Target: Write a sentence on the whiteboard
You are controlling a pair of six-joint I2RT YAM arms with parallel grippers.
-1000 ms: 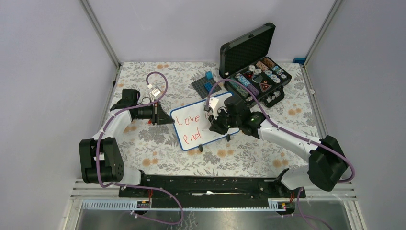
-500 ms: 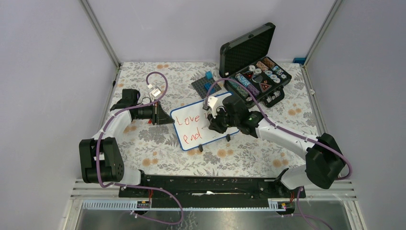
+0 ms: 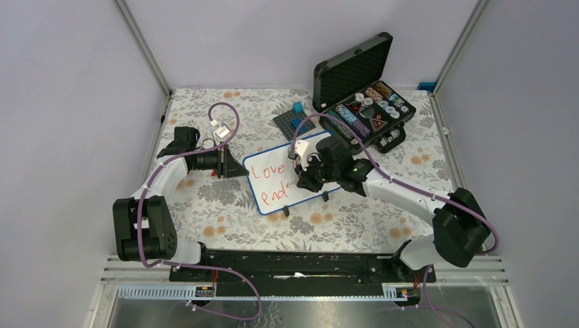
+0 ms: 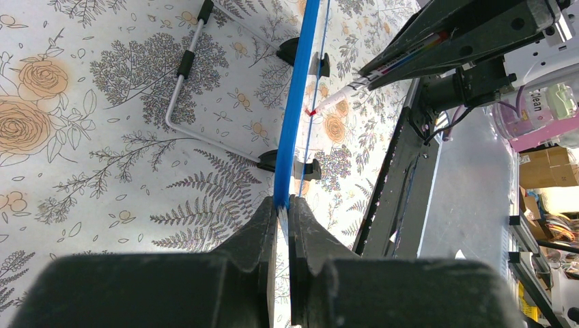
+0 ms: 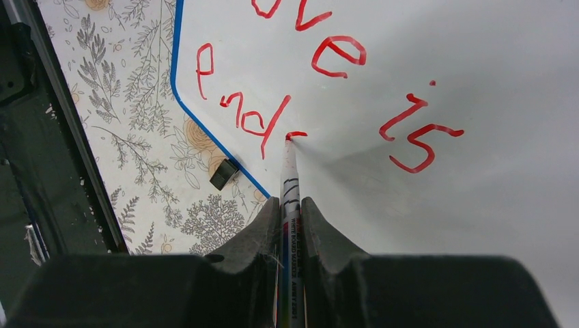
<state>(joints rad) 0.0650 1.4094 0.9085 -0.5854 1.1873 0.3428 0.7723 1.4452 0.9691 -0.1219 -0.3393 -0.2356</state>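
Right wrist alone shows "is" in the sentence (image 5: 339, 56); right gripper (image 5: 290, 202) clamps marker (image 5: 290, 174), left gripper (image 4: 282, 203) pinches whiteboard (image 4: 295, 102).

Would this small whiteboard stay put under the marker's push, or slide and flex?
Probably light and apt to slide: the whiteboard is thin and sits on small black feet, likely why the left gripper clamps its blue edge. Seemingly stiff: that edge runs straight while the marker in the right gripper touches the surface.

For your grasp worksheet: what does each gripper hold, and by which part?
Left gripper: the whiteboard, by its blue edge. Right gripper: the marker, by its barrel.
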